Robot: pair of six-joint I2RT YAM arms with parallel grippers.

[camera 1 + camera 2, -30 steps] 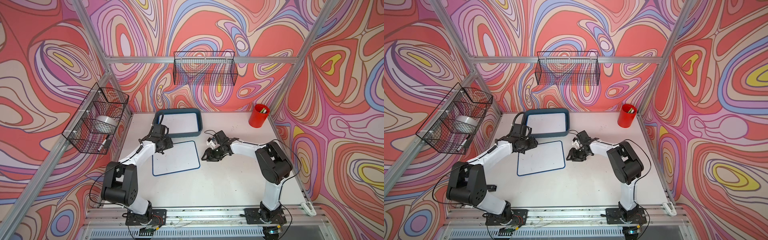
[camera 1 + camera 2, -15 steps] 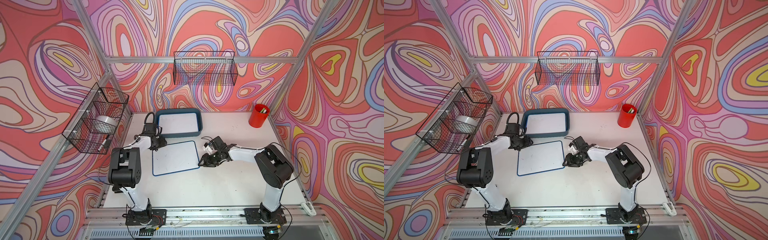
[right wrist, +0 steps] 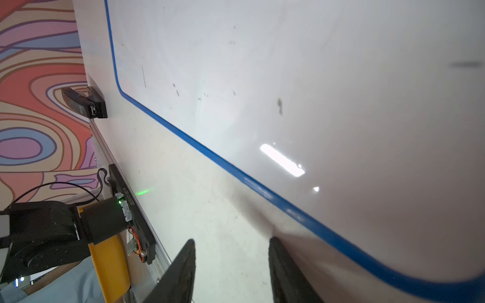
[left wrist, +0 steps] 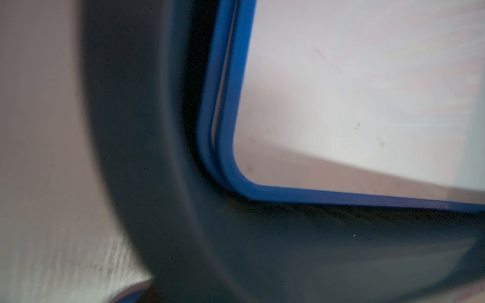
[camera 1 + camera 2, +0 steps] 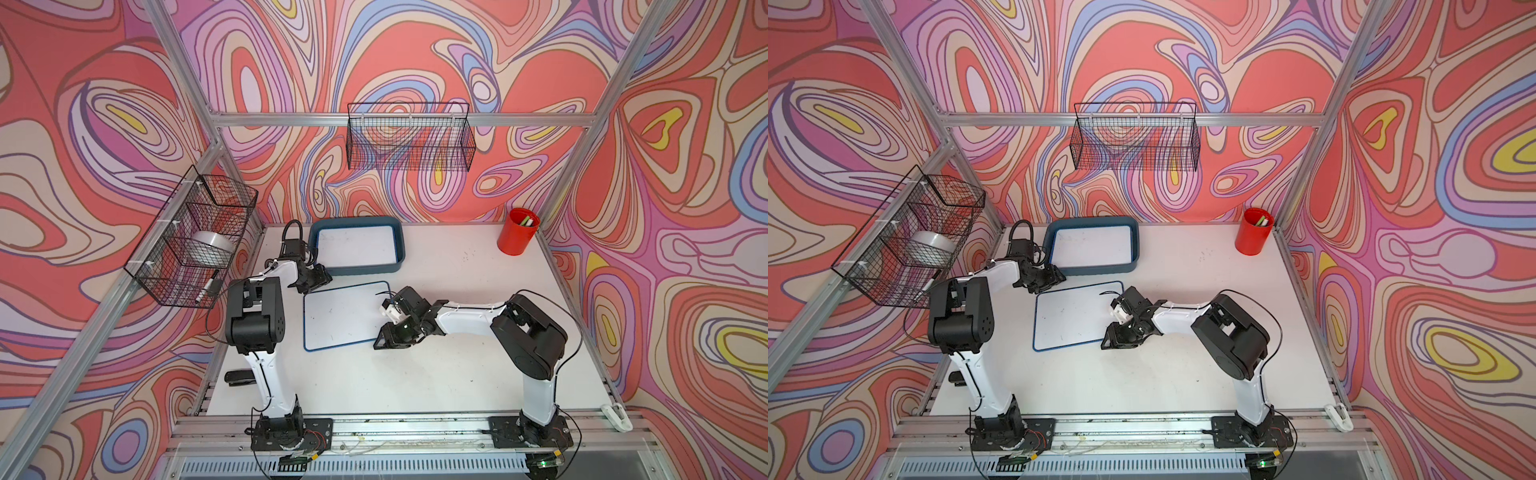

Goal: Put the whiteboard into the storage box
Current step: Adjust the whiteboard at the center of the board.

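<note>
A blue-framed whiteboard (image 5: 347,316) (image 5: 1077,313) lies flat on the white table, just in front of the storage box (image 5: 397,266) (image 5: 1129,268). The box is dark teal and has a white board lying in it (image 5: 357,247). My left gripper (image 5: 312,282) (image 5: 1045,279) hovers low at the box's front left corner, beside the whiteboard's far left corner. The left wrist view shows only the box wall (image 4: 147,131) and the framed board inside (image 4: 367,91), not the jaws. My right gripper (image 5: 380,338) (image 3: 232,240) stands open over bare table at the whiteboard's near right corner (image 3: 341,244).
A red cup (image 5: 517,232) stands at the back right. Black wire baskets hang on the back wall (image 5: 409,137) and the left wall (image 5: 195,241). A small black object (image 5: 239,378) lies by the table's left edge.
My right gripper has slid along the whiteboard's right edge to its near right corner. My left arm has folded back, its gripper shifting slightly left by the box's corner. The whiteboard has stayed put.
</note>
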